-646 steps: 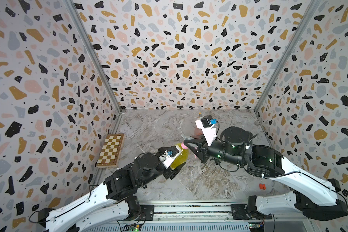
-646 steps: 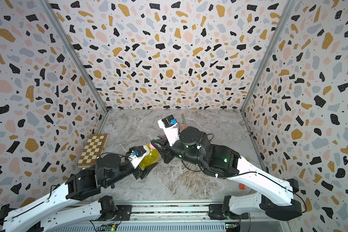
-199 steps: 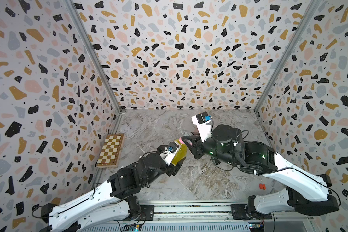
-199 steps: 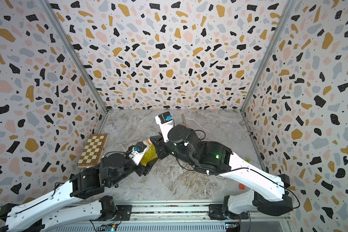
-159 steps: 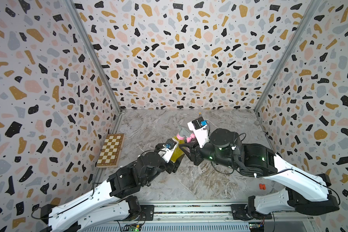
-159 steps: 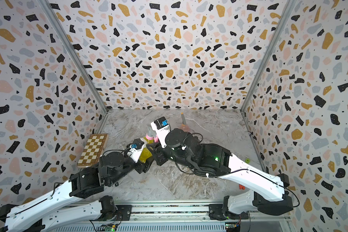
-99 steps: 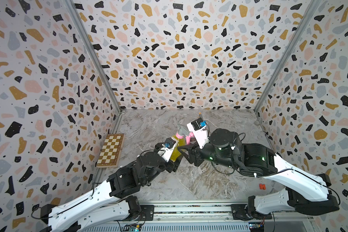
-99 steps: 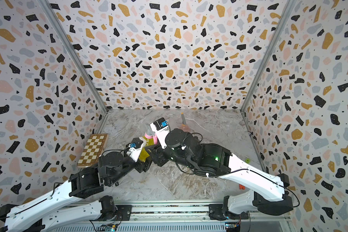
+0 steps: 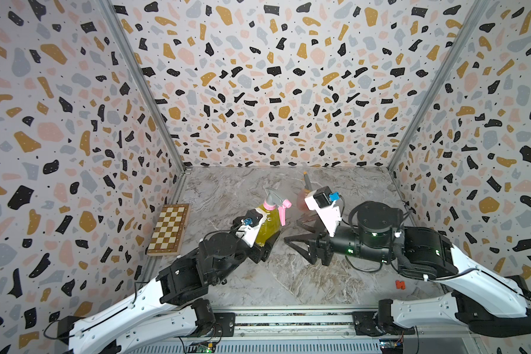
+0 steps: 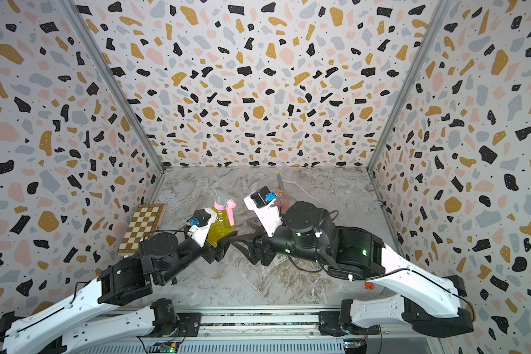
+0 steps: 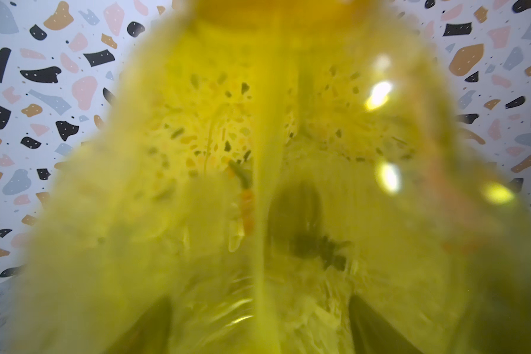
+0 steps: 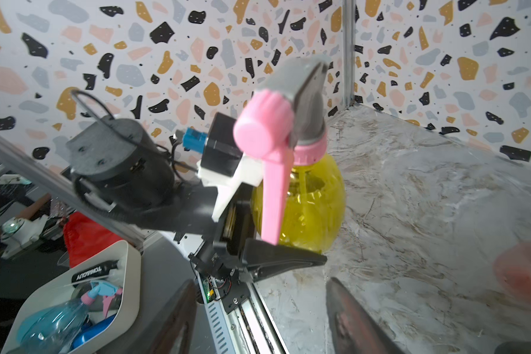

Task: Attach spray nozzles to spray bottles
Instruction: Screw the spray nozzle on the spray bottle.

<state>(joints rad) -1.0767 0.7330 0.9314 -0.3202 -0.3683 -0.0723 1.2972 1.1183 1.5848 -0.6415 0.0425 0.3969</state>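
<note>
The yellow spray bottle [image 9: 270, 226] [image 10: 219, 226] is held up in the air near the middle of the cell with my left gripper [image 9: 265, 243] [image 10: 223, 242] shut on its belly. It fills the left wrist view [image 11: 258, 184]. A grey spray nozzle with a pink trigger [image 9: 275, 200] [image 12: 285, 122] sits on its neck. To its right my right gripper [image 9: 292, 230] [image 10: 241, 233] [image 12: 258, 306] is open, holds nothing and touches nothing. Behind the right wrist stands the pale pink spray bottle [image 9: 301, 202] [image 12: 524, 275], a grey and orange nozzle [image 9: 305, 180] rising from it.
A chessboard [image 9: 169, 228] lies by the left wall. A small red piece [image 9: 399, 284] lies on the floor at the front right. In the right wrist view, a white bin [image 12: 129, 275] with other bottles sits outside the cell, beyond the front rail.
My right gripper has opened, let go of the pink-trigger nozzle and drawn back to the right. The nozzle stays on the yellow bottle, which my left gripper still holds.
</note>
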